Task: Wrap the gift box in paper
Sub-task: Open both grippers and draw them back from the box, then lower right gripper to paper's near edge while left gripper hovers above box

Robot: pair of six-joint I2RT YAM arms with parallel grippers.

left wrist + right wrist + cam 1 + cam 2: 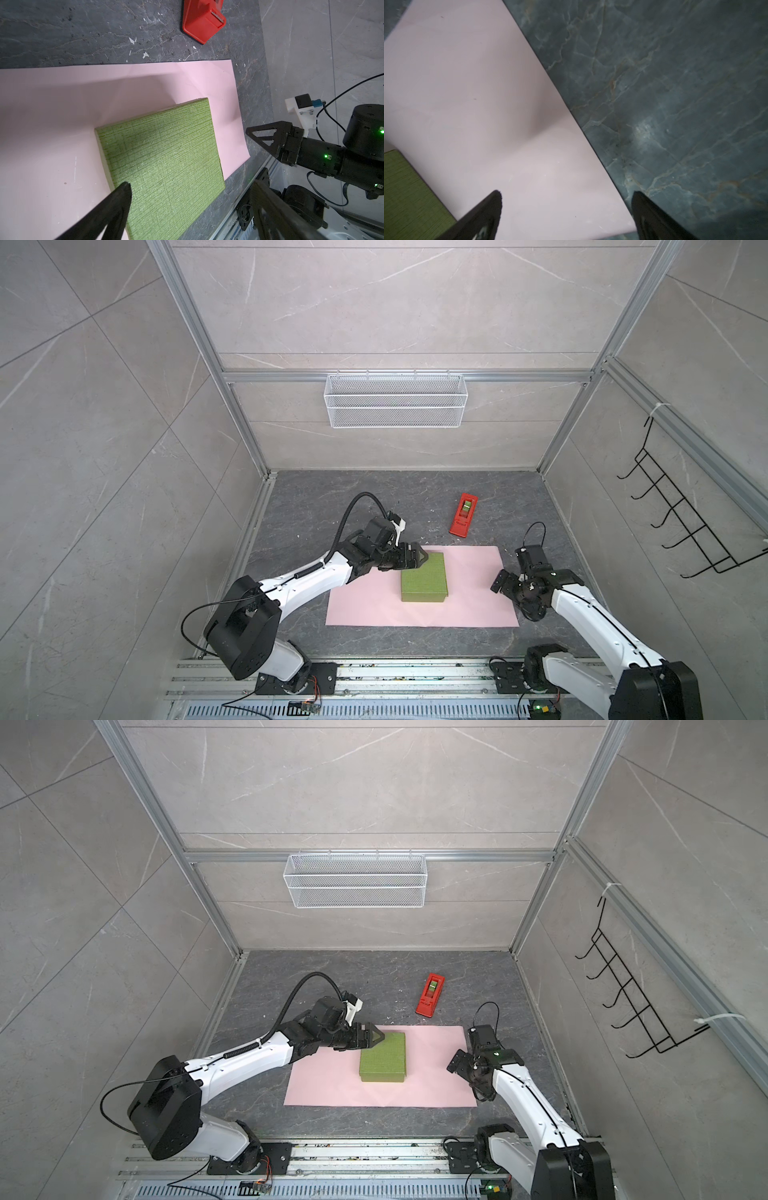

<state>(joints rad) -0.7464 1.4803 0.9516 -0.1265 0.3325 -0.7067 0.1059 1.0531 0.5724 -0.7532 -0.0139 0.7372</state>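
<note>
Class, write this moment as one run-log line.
gift box: on paper, unwrapped | left gripper: open, above box's far-left corner | right gripper: open, straddling paper's right edge | tape dispenser: beyond paper

My left gripper looks matt black plastic, the gift box cloth-textured, the paper smooth and matt, the table veined stone, the tape dispenser shiny plastic.

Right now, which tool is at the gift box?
The left tool, open at the gift box's far-left corner. The right tool is open too, but at the paper's right edge, clear of it.
</note>
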